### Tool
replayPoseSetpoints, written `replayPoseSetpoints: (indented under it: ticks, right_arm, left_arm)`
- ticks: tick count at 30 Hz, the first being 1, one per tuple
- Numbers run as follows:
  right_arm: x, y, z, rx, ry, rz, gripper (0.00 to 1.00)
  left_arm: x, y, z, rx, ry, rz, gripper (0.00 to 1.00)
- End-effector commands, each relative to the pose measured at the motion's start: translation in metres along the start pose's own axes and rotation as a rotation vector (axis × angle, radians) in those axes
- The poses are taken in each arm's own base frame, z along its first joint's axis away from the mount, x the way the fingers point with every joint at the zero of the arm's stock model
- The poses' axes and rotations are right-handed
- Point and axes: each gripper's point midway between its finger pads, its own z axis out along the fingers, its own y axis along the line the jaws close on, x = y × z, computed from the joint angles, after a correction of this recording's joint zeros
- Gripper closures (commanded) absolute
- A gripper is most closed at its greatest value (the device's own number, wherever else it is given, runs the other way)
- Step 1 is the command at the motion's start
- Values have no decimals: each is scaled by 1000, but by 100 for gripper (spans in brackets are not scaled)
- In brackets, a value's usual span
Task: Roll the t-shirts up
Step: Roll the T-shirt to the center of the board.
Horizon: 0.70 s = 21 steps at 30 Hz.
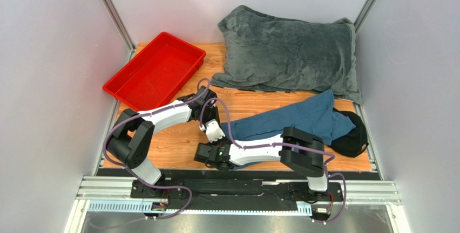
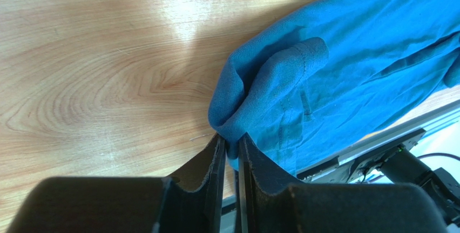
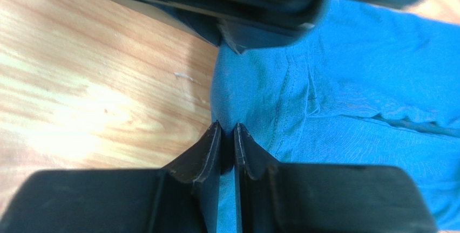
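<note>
A dark teal-blue t-shirt [image 1: 291, 118] lies stretched across the wooden table, from the middle toward the right. Its near-left end is bunched where both grippers meet. My left gripper [image 2: 231, 142] is shut on a folded edge of the t-shirt [image 2: 324, 76], with blue cloth pinched between its fingertips. It hangs at the shirt's left end in the top view [image 1: 216, 136]. My right gripper [image 3: 227, 130] is shut on the same end of the t-shirt [image 3: 345, 82], cloth between its jaws, just in front of the left gripper [image 1: 206, 151].
A red tray [image 1: 156, 71] stands at the back left. A large fuzzy grey blanket [image 1: 291, 55] fills the back right. A black garment [image 1: 351, 135] lies bunched at the shirt's right end. The table's front rail [image 2: 378, 141] runs close under the shirt's near edge.
</note>
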Motion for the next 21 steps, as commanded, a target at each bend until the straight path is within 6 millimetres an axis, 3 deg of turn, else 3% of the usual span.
replayPoseSetpoints:
  ticks: [1,4,9,11,12,21]
  right_arm:
    - [-20,10,-11,-177,-10,124,86]
    - [-20,11,-15,-265,3,182,87]
    - [-13,11,-20,-400,54,277,88]
    - [-22,8,-20,-442,48,348,89]
    - [-12,7,-19,-462,77,354,89]
    - [-8,-3,-12,-584,124,550,90]
  left_arm:
    - [-15,-20,-14,49,-53,54,77]
    - [-16,-23,-16,60,-52,64,74]
    - [-22,-30,-23,80,-78,87,60]
    - [-25,-32,-27,88,-94,95,56]
    - [-26,-32,-29,89,-99,94,55]
    - [-22,-28,-34,123,-99,101,55]
